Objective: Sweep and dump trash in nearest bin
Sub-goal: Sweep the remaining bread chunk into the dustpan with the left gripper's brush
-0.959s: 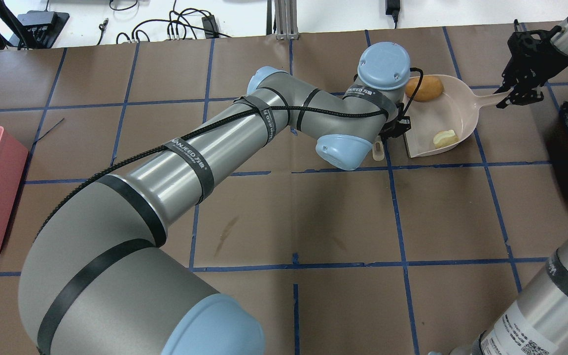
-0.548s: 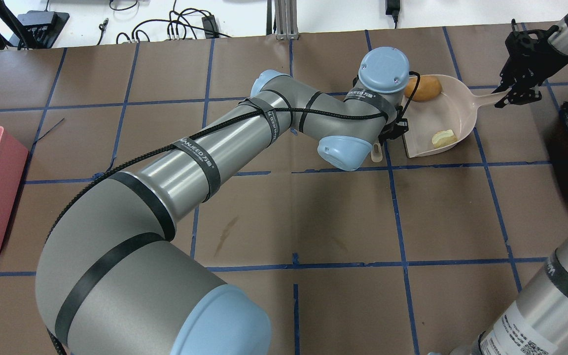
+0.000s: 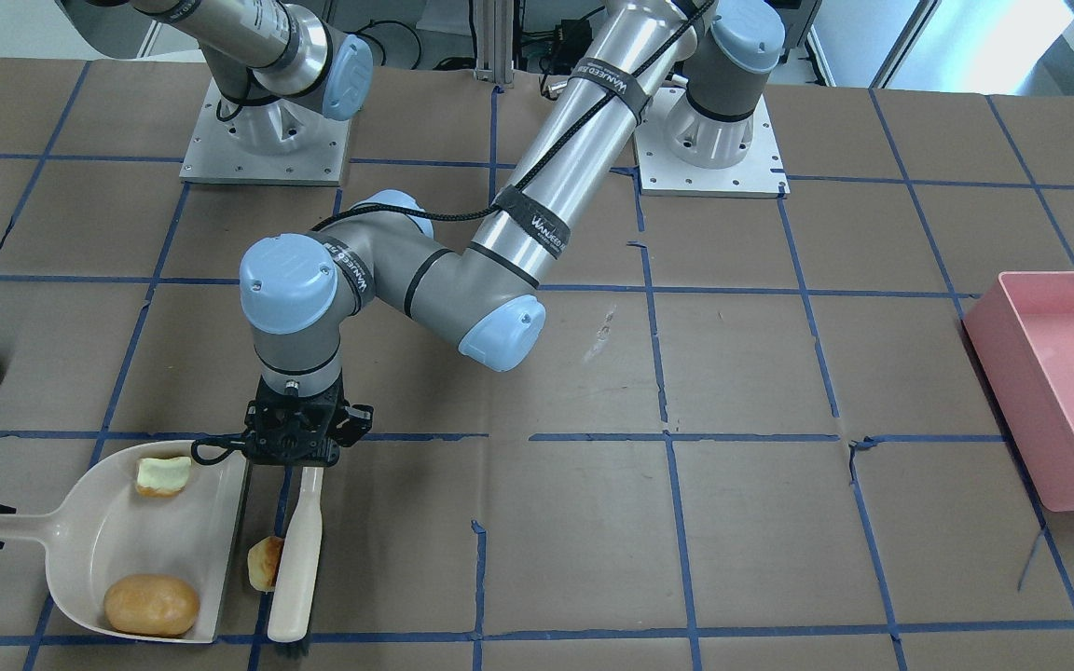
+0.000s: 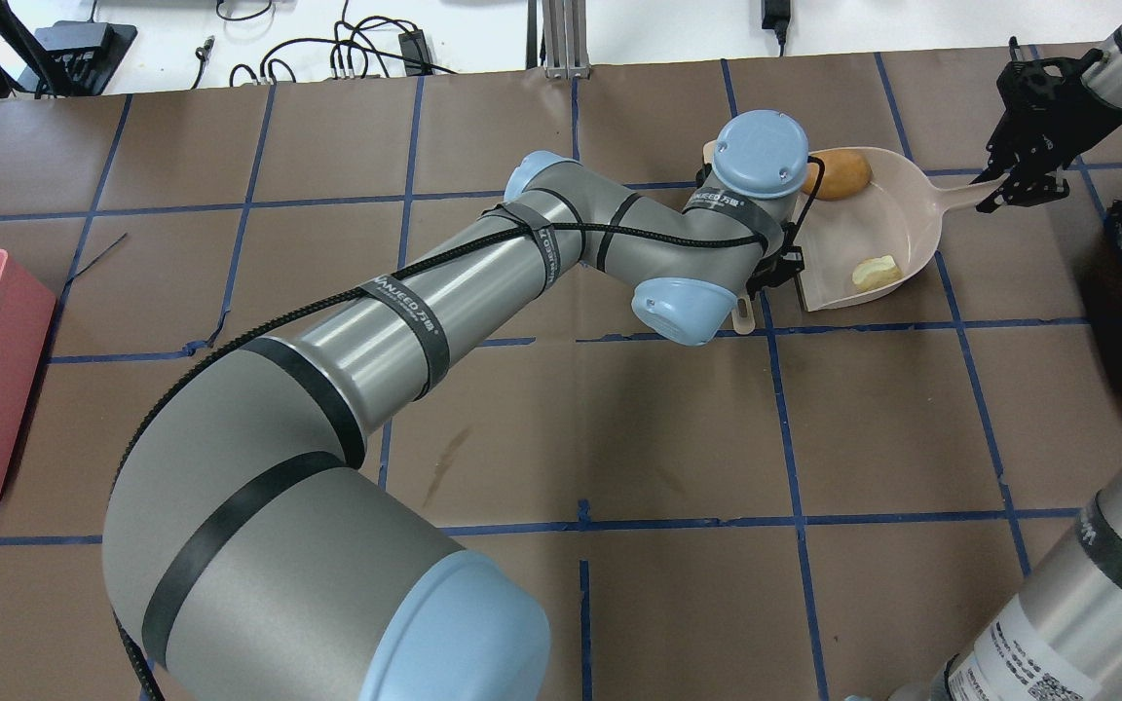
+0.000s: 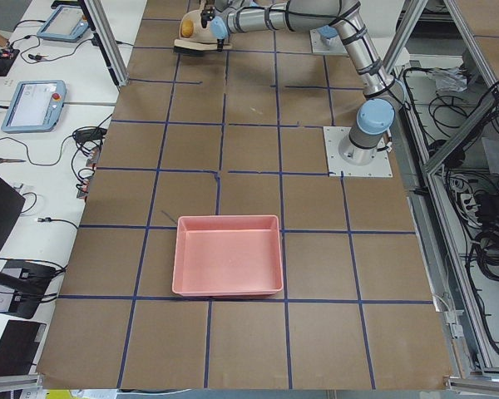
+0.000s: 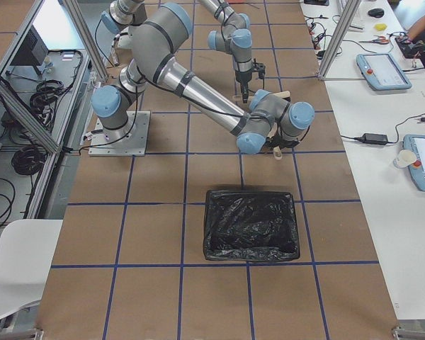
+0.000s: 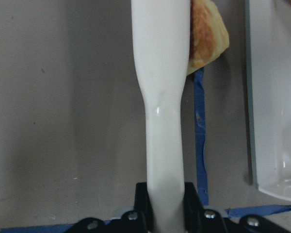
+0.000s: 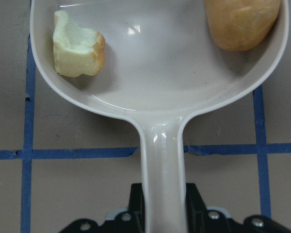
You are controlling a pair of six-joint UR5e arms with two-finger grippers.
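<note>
A beige dustpan (image 3: pixel 89 531) lies on the table and holds the round golden-brown bun (image 3: pixel 151 604) and one pale yellow-green chunk (image 3: pixel 163 474). My right gripper (image 8: pixel 162 199) is shut on the dustpan handle (image 8: pixel 161 155). My left gripper (image 3: pixel 299 457) is shut on the handle of a cream brush (image 3: pixel 297 550), which lies flat beside the pan's open edge. The other chunk (image 3: pixel 264 563) sits on the table between brush and pan, touching the brush (image 7: pixel 162 97). The bin (image 6: pixel 251 225), lined with a black bag, stands past the pan on the robot's right.
A large light-pink tub (image 3: pixel 1059 373) stands far off on the robot's left side. My left arm (image 4: pixel 405 321) stretches across the table's middle and hides the brush in the overhead view. Blue tape lines grid the brown table.
My left arm has lowered its gripper a little, now covering the bun's edge from above. The dustpan and right gripper have barely moved.
</note>
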